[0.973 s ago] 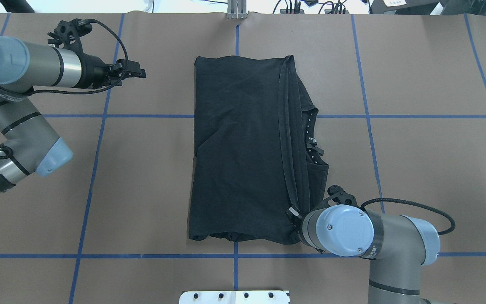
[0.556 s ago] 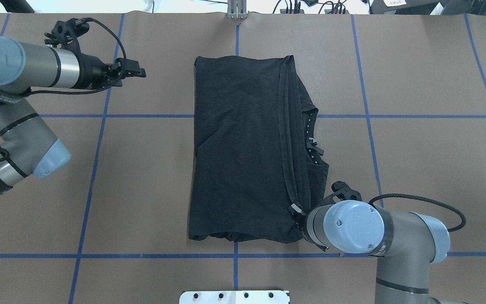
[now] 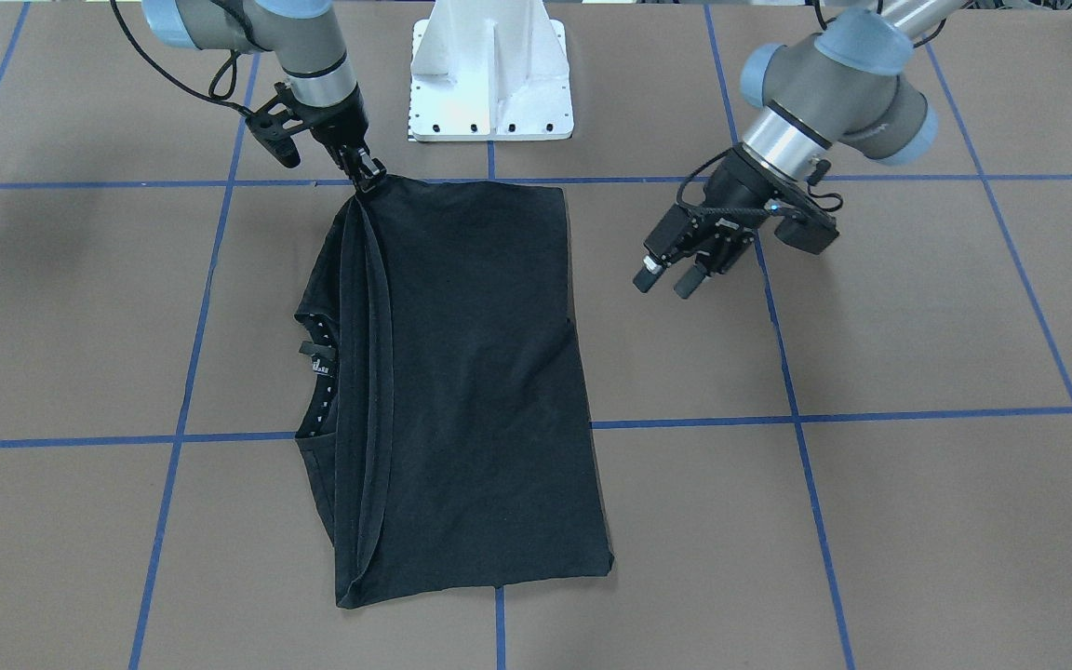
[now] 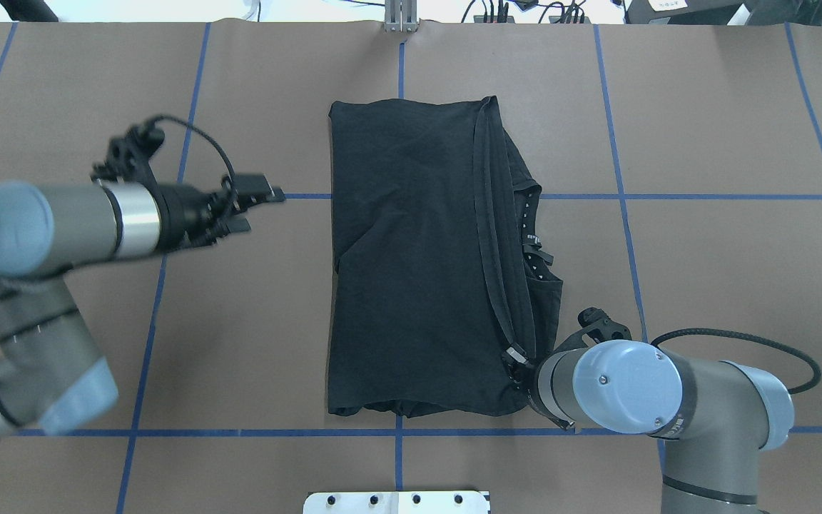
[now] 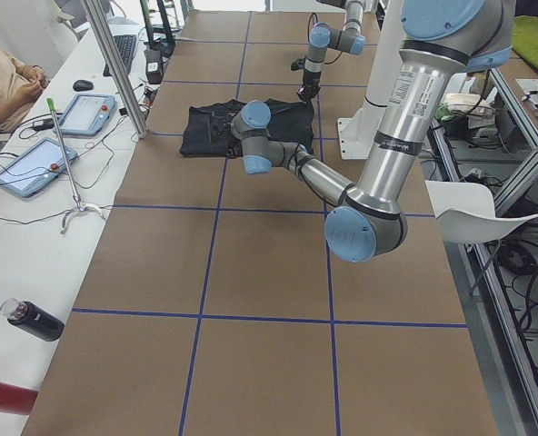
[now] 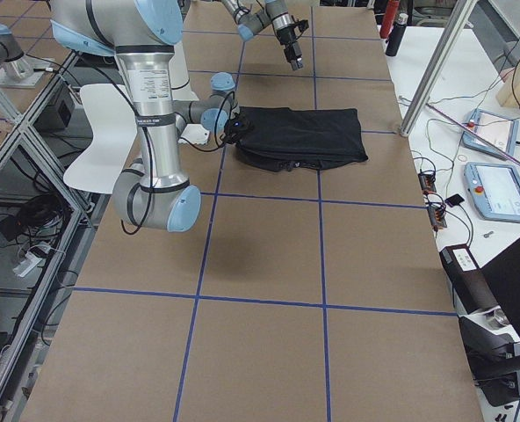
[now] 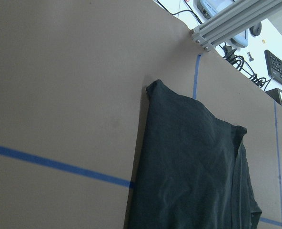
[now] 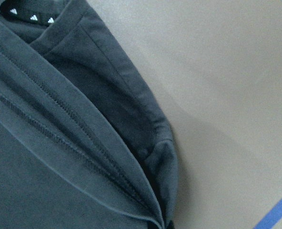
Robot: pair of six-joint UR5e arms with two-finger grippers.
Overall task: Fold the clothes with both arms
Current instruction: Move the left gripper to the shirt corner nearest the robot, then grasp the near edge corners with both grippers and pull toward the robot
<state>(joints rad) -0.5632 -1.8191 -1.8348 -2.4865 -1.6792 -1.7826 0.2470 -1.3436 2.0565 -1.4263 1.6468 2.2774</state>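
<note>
Since a second before, I saw the left arm [image 4: 61, 225] swing in from the far left corner toward the T-shirt [image 4: 411, 271], and the right arm [image 4: 668, 400] rise a little, holding the shirt's near corner. The left gripper [image 4: 263, 208] hung over bare table [image 4: 725, 285] just beside the shirt's left edge, by a blue tape line [image 4: 304, 195], not touching the cloth; in the front-facing view its fingers [image 3: 645, 277] stood apart with nothing between them. The right gripper [image 3: 368, 177] was pinched closed on the shirt's corner nearest the robot, on the right side, where the layered hems ran together. The shirt lay flat at the middle of the table, folded into a long black rectangle, plain side up, with the collar [image 4: 534, 250] and its label peeking out along the right edge.
</note>
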